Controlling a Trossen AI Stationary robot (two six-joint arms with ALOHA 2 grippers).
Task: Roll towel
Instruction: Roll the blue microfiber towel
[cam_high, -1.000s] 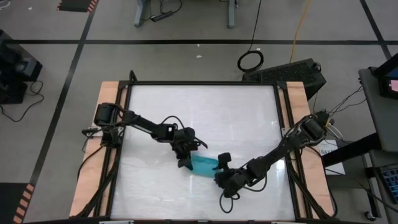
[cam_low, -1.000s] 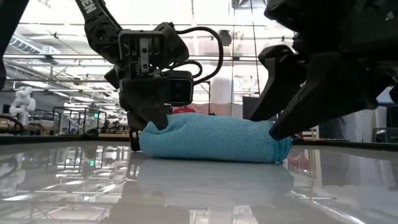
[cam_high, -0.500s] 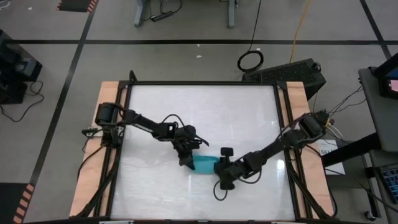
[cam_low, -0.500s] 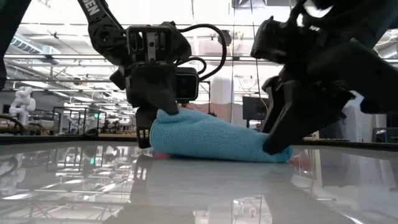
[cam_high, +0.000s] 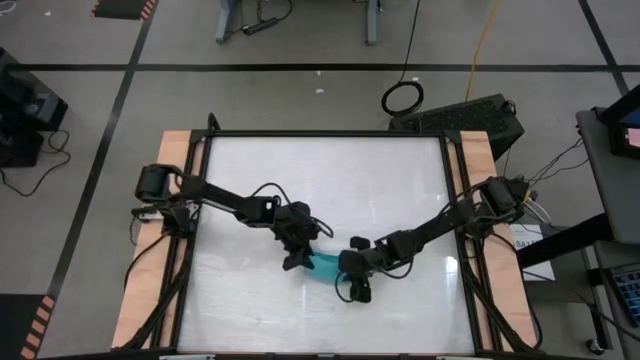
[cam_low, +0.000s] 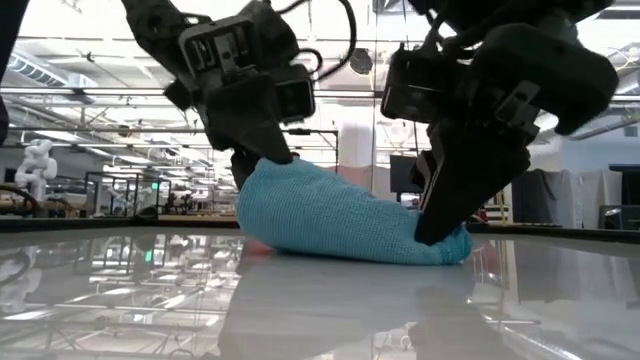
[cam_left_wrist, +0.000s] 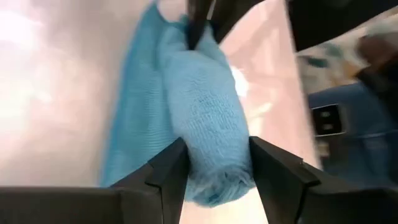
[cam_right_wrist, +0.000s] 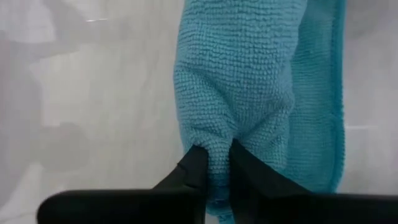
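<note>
Near the middle of the white table (cam_high: 400, 180), the rolled blue towel (cam_low: 330, 215) lies between both arms, the right gripper (cam_right_wrist: 214, 163) pinching one end of the roll tightly between its fingers while the left gripper (cam_left_wrist: 214, 165) straddles the other end with its fingers apart.

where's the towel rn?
High view: the towel lies front-centre on the table, between the left gripper and the right gripper, which pinches one end.
</note>
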